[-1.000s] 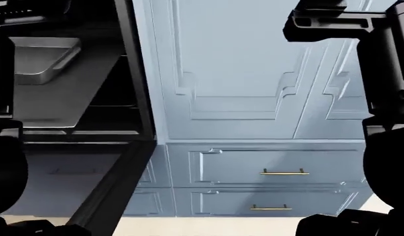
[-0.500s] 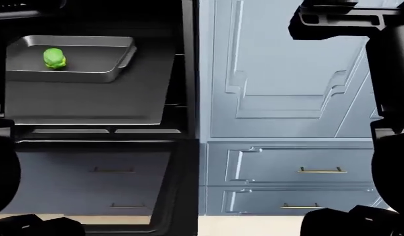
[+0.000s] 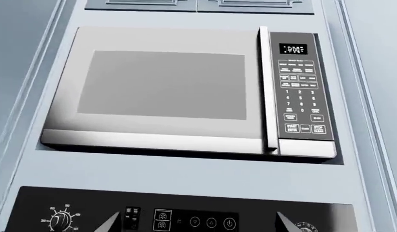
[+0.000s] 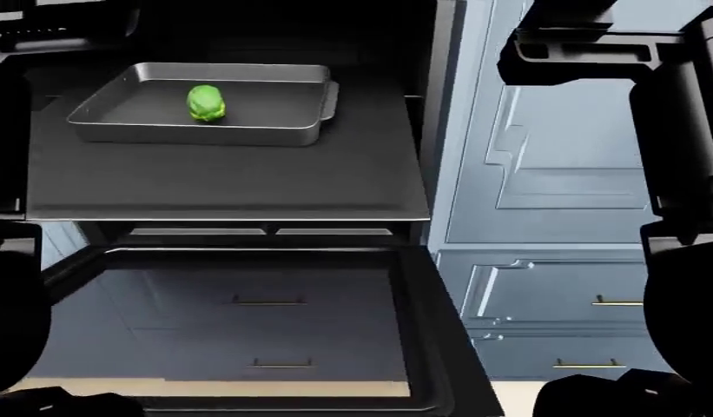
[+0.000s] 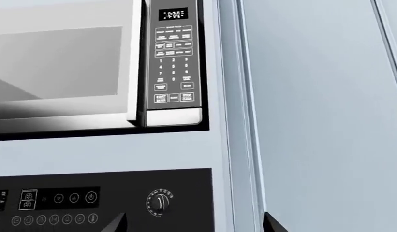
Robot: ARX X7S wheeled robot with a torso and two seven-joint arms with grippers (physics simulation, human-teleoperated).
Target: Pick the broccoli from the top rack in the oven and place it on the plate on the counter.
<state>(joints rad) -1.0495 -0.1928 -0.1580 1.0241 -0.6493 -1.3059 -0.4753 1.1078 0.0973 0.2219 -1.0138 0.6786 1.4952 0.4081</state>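
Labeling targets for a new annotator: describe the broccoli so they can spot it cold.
Find the black oven, its door folded down. On its wide dark rack sits a grey baking tray with handles. The broccoli is the small bumpy lump in that tray, the only bright green thing in view.

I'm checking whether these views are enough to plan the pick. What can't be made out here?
- Plate and counter: in no view.
- Both grippers' fingers: only dark tips at the wrist views' edges; open or shut unclear.
- Broccoli: seen only in the head view, in the baking tray on the top rack.
- Oven interior: dark.
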